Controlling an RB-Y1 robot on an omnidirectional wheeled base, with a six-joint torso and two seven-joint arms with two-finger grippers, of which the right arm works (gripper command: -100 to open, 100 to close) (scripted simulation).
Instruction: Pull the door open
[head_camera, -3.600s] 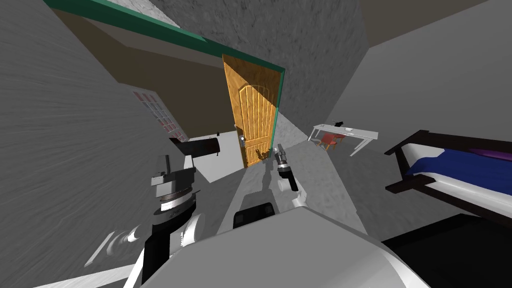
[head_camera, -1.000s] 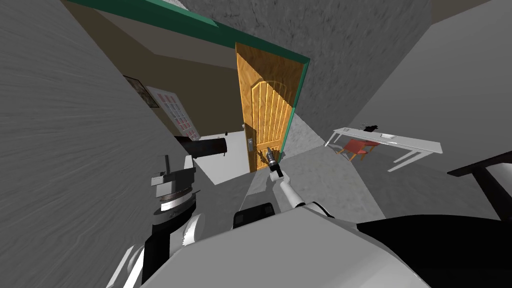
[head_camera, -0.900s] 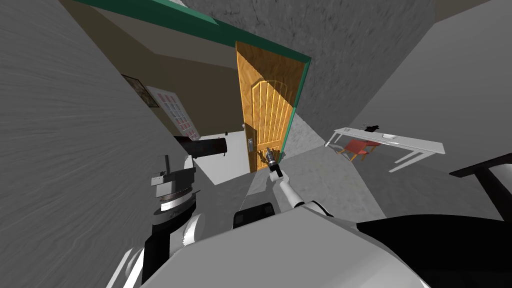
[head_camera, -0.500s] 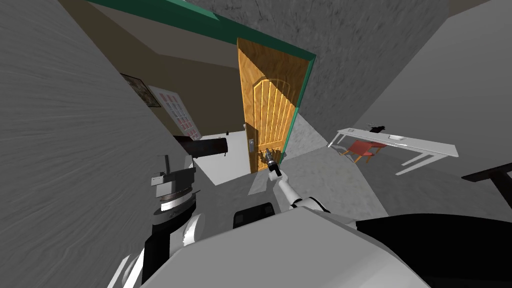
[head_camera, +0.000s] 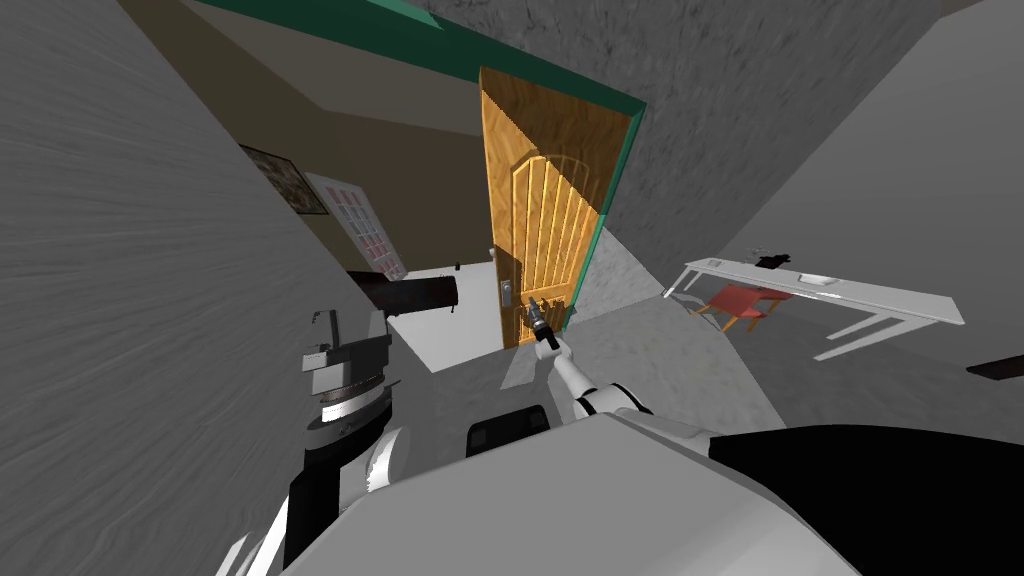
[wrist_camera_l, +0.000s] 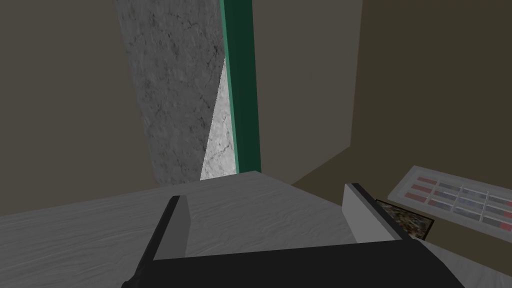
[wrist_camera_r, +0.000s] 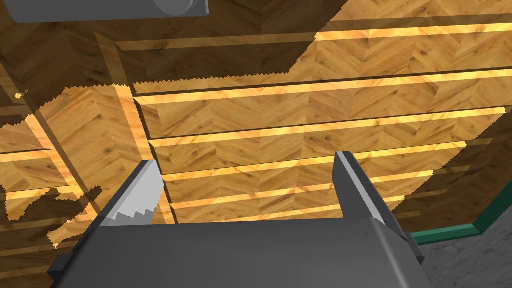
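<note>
Right gripper (wrist_camera_r: 245, 162) spread, empty, facing the wooden door (head_camera: 545, 200) (ajar in its green frame (head_camera: 603, 232)), beside the handle (head_camera: 507, 293). I should centre on the handle before clamping. Left gripper (wrist_camera_l: 266, 192) spread, idle.

The wooden door (head_camera: 540, 230) is blocking my right gripper (head_camera: 533, 312) straight ahead at centre frame, its fingers standing apart with nothing between. Left of the door the gap (head_camera: 440, 240) is lying open; the grey wall (head_camera: 150, 300) is crowding the frame's left side
</note>
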